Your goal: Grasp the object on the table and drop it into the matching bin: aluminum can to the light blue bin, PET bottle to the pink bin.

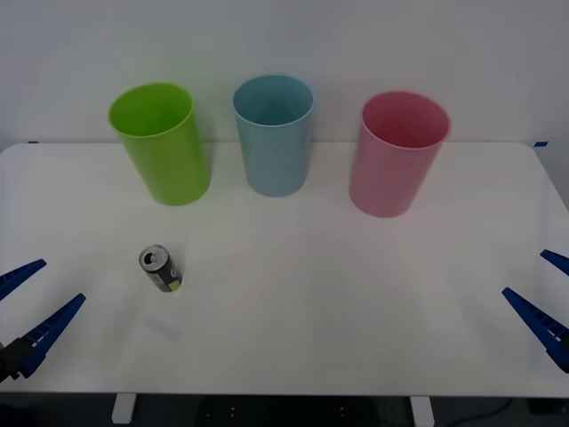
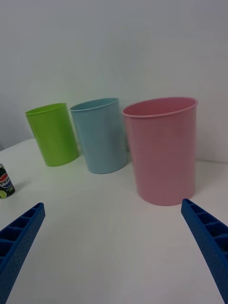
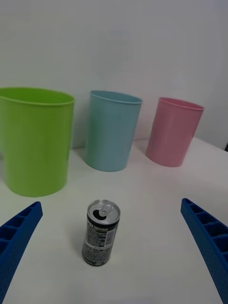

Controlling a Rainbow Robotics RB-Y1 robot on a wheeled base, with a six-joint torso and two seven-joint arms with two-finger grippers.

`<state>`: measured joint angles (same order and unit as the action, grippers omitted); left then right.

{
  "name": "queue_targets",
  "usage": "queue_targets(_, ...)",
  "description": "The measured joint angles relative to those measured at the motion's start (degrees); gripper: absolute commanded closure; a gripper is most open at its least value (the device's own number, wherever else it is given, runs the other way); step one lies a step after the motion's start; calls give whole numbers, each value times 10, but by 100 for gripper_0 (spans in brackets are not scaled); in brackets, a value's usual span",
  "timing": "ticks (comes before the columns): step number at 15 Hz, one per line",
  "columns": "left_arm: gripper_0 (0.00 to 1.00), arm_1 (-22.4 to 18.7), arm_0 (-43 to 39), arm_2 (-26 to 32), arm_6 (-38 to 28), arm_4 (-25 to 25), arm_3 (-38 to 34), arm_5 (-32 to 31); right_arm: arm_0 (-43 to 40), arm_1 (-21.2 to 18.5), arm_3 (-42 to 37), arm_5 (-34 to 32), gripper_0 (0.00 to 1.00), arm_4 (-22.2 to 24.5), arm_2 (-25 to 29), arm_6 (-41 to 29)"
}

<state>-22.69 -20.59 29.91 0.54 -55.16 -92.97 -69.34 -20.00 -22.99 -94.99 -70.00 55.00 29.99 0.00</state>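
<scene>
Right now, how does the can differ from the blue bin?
The can is dark grey with a silver top; the blue bin is light blue plastic. The can is far smaller than the bin. The can stands near the left gripper; the bin stands in the far row. Both stand upright on the table.

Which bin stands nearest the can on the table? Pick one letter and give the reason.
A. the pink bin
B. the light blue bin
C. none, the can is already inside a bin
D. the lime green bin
D. The can stands upright on the table, in front of the lime green bin on the robot's left, with the light blue bin and the pink bin farther off.
</scene>
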Motion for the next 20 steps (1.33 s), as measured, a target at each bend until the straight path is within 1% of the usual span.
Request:
queue_targets(4,0,0,-13,-1,0,-42,2,19,0,0,0,0,0,0,0,0)
queue_targets(7,0,0,-23,-16,2,-58,4,43,0,0,0,0,0,0,0,0)
queue_targets(10,0,0,-25,-23,2,-88,7,60,0,0,0,0,0,0,0,0)
queue_targets(14,0,1,-17,-49,13,-93,28,81,0,0,0,0,0,0,0,0)
queue_targets(16,0,4,-8,-59,33,-93,43,88,0,0,0,0,0,0,0,0)
queue_targets(20,0,27,30,-69,111,-89,100,93,0,0,0,0,0,0,0,0)
